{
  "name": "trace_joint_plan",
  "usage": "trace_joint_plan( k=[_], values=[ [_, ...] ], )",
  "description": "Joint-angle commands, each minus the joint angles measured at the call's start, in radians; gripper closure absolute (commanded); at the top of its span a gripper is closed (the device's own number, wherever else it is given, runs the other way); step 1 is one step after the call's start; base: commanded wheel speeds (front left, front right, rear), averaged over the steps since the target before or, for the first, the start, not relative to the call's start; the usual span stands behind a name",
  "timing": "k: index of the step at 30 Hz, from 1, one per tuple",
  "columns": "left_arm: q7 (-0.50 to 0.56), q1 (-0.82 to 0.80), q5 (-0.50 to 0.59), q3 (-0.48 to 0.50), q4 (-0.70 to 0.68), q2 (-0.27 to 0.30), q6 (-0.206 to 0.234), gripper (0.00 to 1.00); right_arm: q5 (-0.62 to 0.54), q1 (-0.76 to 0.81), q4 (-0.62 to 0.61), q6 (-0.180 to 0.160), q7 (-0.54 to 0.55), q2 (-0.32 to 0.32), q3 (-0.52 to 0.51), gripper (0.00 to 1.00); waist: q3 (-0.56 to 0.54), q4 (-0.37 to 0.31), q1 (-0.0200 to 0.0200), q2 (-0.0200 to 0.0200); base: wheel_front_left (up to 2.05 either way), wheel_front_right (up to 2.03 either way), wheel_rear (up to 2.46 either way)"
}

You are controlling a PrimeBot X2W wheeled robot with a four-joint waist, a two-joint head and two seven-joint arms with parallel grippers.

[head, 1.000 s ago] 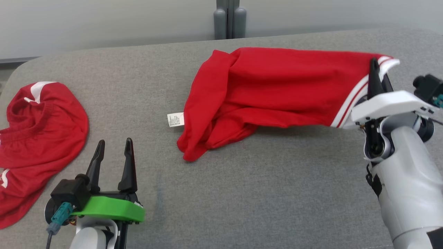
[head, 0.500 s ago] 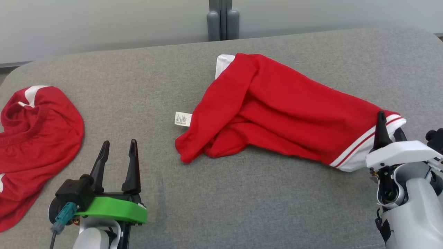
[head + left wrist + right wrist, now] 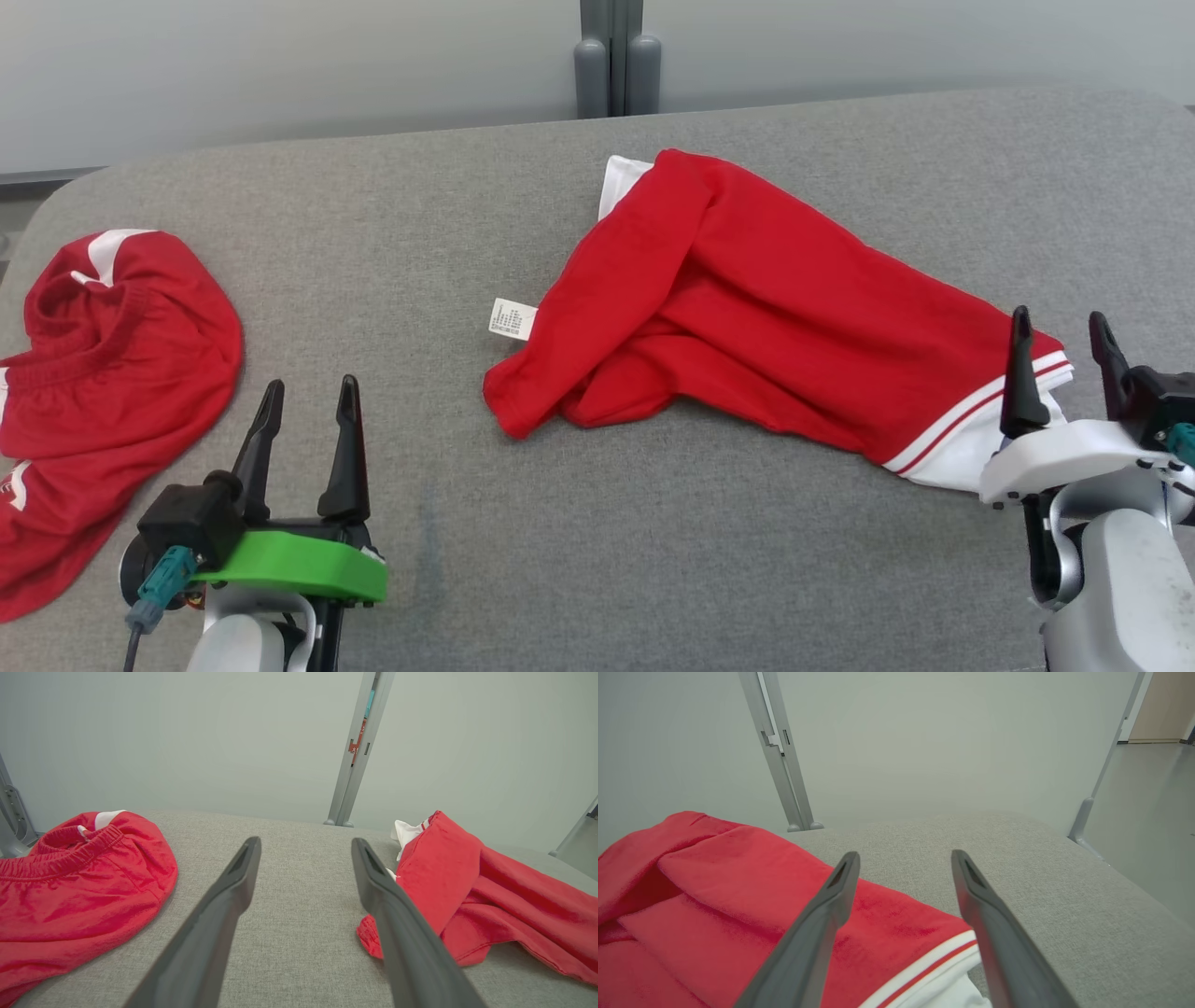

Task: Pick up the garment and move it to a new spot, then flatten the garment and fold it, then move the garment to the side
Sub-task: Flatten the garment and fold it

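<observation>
1. Nearest, at the lower left, the left gripper (image 3: 311, 380) is hovering over the grey padded table (image 3: 653, 560). Its fingers are pointing away from the robot and are spread wide, holding nothing.
2. At the lower right, the right gripper (image 3: 1059, 314) is sitting on its pale forearm, also pointing away. Its fingers are parted and gripping nothing.
3. Two grippers, two red garments, one white label and one grey post are showing.
4. The garment (image 3: 747, 317) is lying right of the table's centre, its long axis running diagonally from near right to far middle. Its white-striped hem is pointing near right, lying just under the right gripper's left finger. A bunched fold is trailing toward the near left, with the label (image 3: 513, 318) just beside it.
5. The second red garment (image 3: 112, 373) is lying crumpled at the table's left edge, well apart.
6. Farthest, the post (image 3: 616, 65) is standing against the pale wall.
</observation>
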Motion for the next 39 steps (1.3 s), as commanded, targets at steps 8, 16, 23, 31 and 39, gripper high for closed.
trace_joint_plan(
  k=[8,16,23,31,39],
  values=[
    [0.001,0.027,0.005,0.007,0.004,0.007,-0.002,0.0,-0.024,0.127,-0.149,-0.001,-0.044,-0.002,0.14,0.0,-0.034,-0.008,0.0,-0.0001,0.0,0.0,0.0],
    [0.001,0.054,0.015,0.004,0.018,0.005,-0.002,0.0,-0.043,0.2,-0.19,-0.001,-0.049,-0.003,0.235,0.0,-0.074,-0.016,0.0,-0.0001,0.0,0.0,0.0],
    [0.001,0.067,0.017,0.003,0.027,0.002,-0.002,0.0,-0.01,0.221,-0.195,-0.001,-0.027,-0.002,0.259,0.0,-0.087,-0.015,0.0,-0.0001,0.0,0.0,0.0],
    [0.001,0.043,0.01,-0.037,0.069,0.013,-0.002,0.0,0.018,0.219,-0.198,-0.001,-0.012,-0.002,0.263,0.0,-0.08,-0.017,0.0,-0.0001,0.0,0.0,0.0],
    [0.066,-0.113,-0.046,-0.219,0.23,0.066,-0.002,0.0,0.045,0.181,-0.192,0.0,-0.012,-0.002,0.3,0.0,-0.03,-0.052,0.0,-0.0001,0.0,0.0,0.0]
  ],
)
